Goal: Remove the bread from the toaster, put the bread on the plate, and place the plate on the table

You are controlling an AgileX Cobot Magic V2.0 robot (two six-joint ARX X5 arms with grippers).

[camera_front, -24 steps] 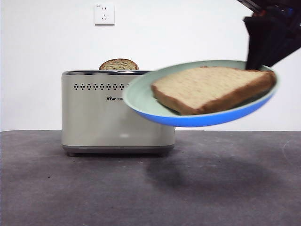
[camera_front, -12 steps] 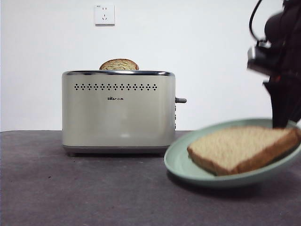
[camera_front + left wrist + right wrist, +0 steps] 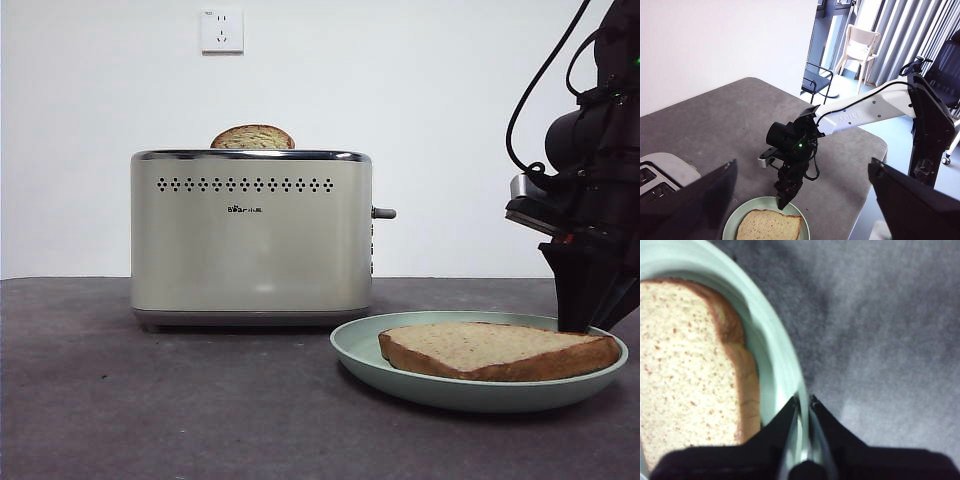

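Observation:
The mint-green plate [image 3: 400, 372] lies flat on the dark grey table [image 3: 150, 400], right of the cream toaster [image 3: 250, 235]. The large wholegrain bread [image 3: 495, 350] lies flat on it. My right gripper [image 3: 578, 322] comes down from the upper right and is shut on the plate's right rim; in the right wrist view its jaws [image 3: 804, 402] pinch the rim [image 3: 775, 355] beside the bread [image 3: 685, 365]. My left gripper [image 3: 802, 165] is open and empty, high above the plate [image 3: 732, 227], the bread [image 3: 769, 226] and the toaster [image 3: 660, 172].
A smaller, darker slice with a domed top [image 3: 252, 137] stands in the toaster's slot. The toaster's grey lever [image 3: 384, 213] points toward the plate. A wall socket [image 3: 221, 30] is on the white wall behind. The table's far edge [image 3: 875, 145] is past the right arm.
The right gripper carried the plate with the bread from mid-air in front of the toaster down and to the right. The plate went from tilted to level and now rests on the table.

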